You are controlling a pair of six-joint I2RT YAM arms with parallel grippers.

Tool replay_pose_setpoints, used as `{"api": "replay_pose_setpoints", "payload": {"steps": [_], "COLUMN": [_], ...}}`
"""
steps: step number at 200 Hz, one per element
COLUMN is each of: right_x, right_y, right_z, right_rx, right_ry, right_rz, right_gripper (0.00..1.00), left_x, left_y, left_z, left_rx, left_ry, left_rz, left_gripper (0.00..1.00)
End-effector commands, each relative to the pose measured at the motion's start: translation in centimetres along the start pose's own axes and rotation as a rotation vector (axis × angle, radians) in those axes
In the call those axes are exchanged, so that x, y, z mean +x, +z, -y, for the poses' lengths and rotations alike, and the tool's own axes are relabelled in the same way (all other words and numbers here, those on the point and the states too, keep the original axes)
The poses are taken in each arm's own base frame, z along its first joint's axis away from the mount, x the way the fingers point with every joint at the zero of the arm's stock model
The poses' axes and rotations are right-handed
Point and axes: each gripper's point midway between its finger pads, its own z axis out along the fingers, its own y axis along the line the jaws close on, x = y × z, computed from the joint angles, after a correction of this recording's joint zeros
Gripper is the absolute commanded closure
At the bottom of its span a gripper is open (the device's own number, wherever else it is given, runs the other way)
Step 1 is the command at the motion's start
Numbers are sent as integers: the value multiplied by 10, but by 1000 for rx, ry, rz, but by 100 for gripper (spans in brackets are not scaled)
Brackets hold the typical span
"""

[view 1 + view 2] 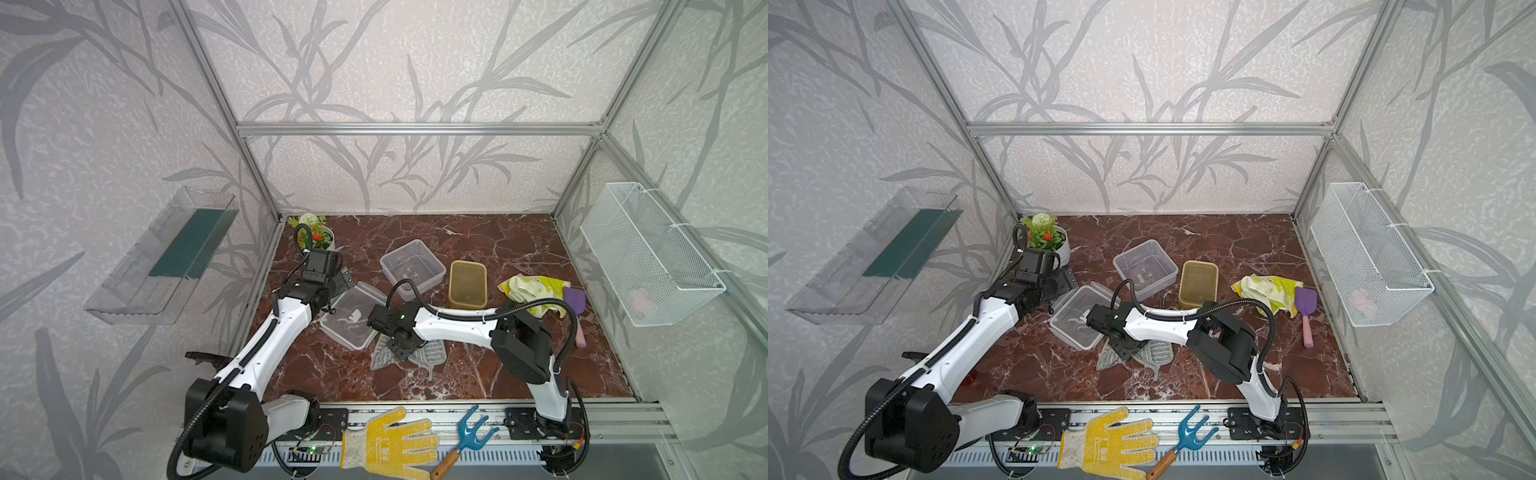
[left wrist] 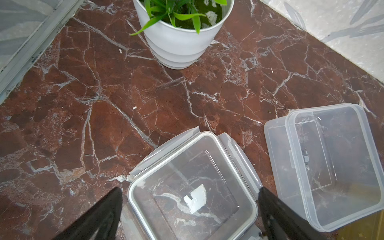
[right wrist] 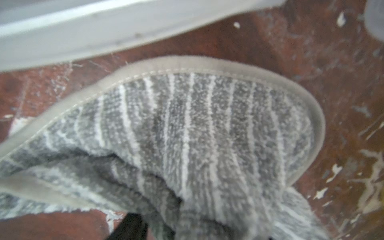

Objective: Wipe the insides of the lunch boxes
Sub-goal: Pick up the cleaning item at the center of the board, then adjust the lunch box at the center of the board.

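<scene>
Amber lunch box, long axis toward back wall; left claw spread, right claw closing on cloth.

Larger lunch box: mid-table, toward the back wall.
Smaller lunch box: just right of the larger one.
Lid: before and left of the larger box.
Towel: before the lid, beneath the right gripper.
Plant pot: back left corner.
Rag: right of the smaller box.
</scene>
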Motion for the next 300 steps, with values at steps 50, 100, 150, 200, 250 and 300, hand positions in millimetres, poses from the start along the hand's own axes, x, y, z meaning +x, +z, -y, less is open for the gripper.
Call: {"api": "replay_pose_setpoints", "payload": {"steps": [50, 100, 150, 200, 250, 300], "right_x": [-22, -38, -30, -17, -9, -24], "right_y": [-52, -153, -197, -225, -221, -210], "right_z": [34, 115, 179, 226, 233, 230], "right_rx": [49, 93, 184, 198, 201, 164], "right_ry": [40, 91, 108, 227, 224, 192], "right_rz": [210, 463, 547, 658, 654, 640], "right_gripper": [100, 100, 100, 100, 100, 100], "left_x": [-11, -4, 26, 58, 62, 63], "left_y": [2, 12, 37, 76, 108, 115], "left_z": [17, 83, 135, 154, 160, 164], "left_rx": [36, 192, 216, 169, 89, 70], "left_ry": [52, 196, 255, 280, 320, 383], "left_rz": [-11, -99, -244, -363, -393, -420], "left_gripper": [1, 8, 22, 32, 46, 72]}}
